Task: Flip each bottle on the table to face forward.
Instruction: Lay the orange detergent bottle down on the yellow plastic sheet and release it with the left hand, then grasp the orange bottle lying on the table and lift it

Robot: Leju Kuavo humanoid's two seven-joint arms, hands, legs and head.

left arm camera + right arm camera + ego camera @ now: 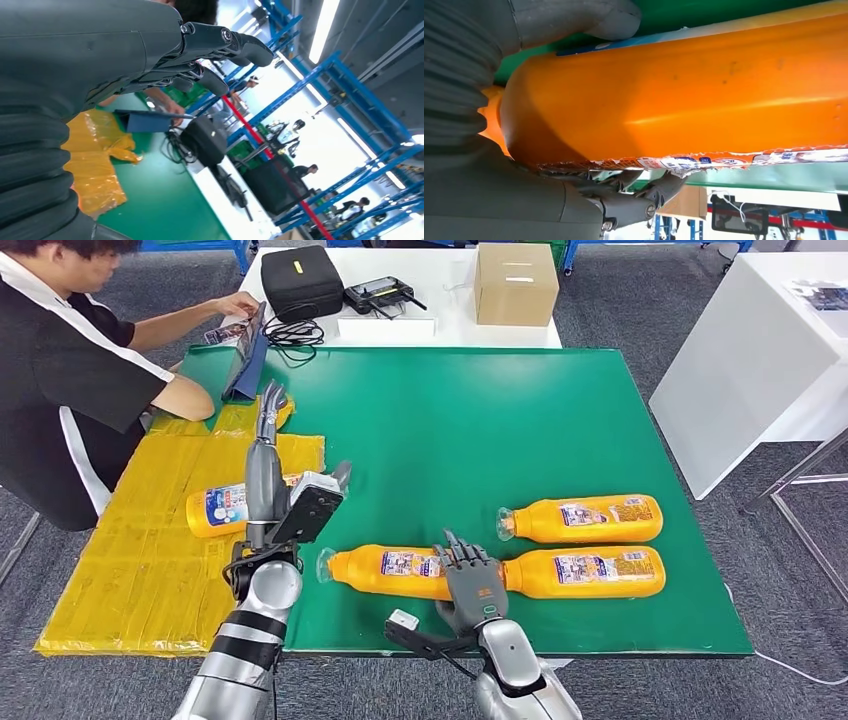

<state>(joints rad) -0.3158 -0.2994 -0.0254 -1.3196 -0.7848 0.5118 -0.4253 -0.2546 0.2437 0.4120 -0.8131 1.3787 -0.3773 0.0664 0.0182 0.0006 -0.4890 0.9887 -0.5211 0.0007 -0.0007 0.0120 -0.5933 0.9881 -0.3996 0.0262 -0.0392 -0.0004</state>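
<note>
The right hand (472, 585) is gripping the near left bottle (395, 570) lying on the green worktop (480, 420). The left hand (268, 410) is hovering open, its arm crossing another bottle (222, 510) on yellow sheeting (140, 550).

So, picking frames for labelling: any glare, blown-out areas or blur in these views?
Head view: even light, sharp. Left wrist view: ceiling light strips blown out, background washed. Right wrist view: soft glare streak along the orange bottle, the right hand too close, blurred.
</note>
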